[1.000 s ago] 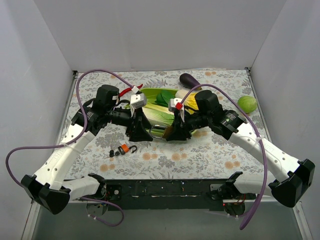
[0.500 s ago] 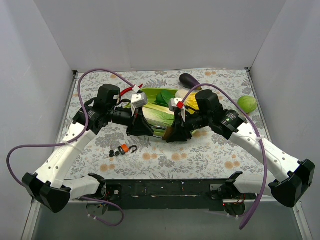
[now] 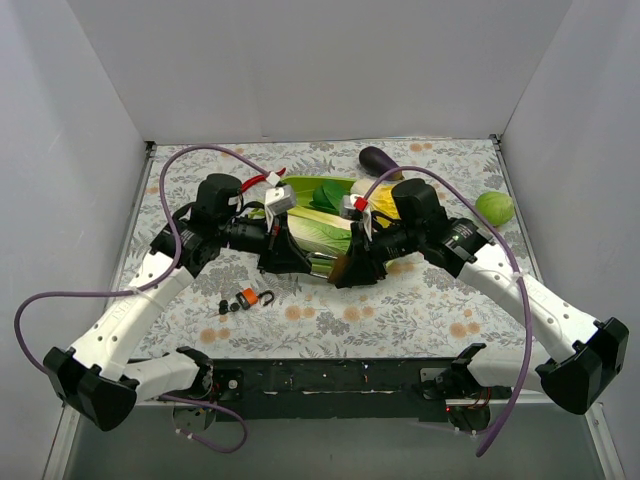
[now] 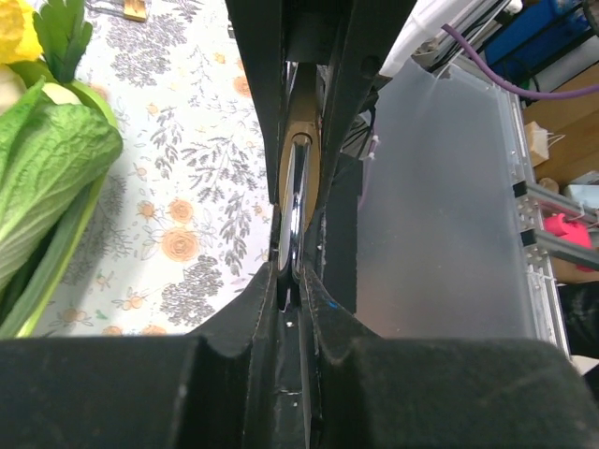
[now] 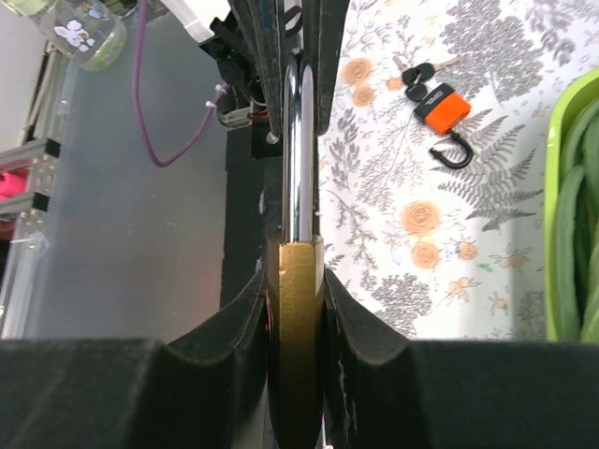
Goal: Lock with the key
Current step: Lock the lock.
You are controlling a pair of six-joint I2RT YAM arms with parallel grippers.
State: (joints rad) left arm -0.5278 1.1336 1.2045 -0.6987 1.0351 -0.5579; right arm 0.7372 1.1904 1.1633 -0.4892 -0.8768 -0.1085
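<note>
1. Top external view, left of centre: a small orange padlock (image 3: 249, 296) with a bunch of keys (image 3: 228, 306) lies on the floral table (image 3: 400, 310). It sits on the near side of the left jaws, apart from them, and nothing holds it.
2. The left gripper (image 3: 297, 262) is closed hard on the chrome shackle (image 4: 293, 215). In the left wrist view its fingers (image 4: 248, 313) press the steel bar from both sides with no gap showing.
3. Between the two sets of jaws is the brass padlock (image 3: 328, 266), gripped at both ends. The shackle end is in the left jaws and the body end in the right jaws. Whether the shackle is latched into the body cannot be told.
4. The right gripper (image 3: 350, 268) is clamped on the brass body (image 5: 295, 309). In the right wrist view its fingers (image 5: 239, 327) hug both flat faces, and the shackle runs straight out from the jaws toward the opposite fingers.
5. Beyond both jaws, on the far side, lie leafy greens (image 3: 318, 228). Well to the right of the right jaws sits a round green cabbage (image 3: 494, 207).
</note>
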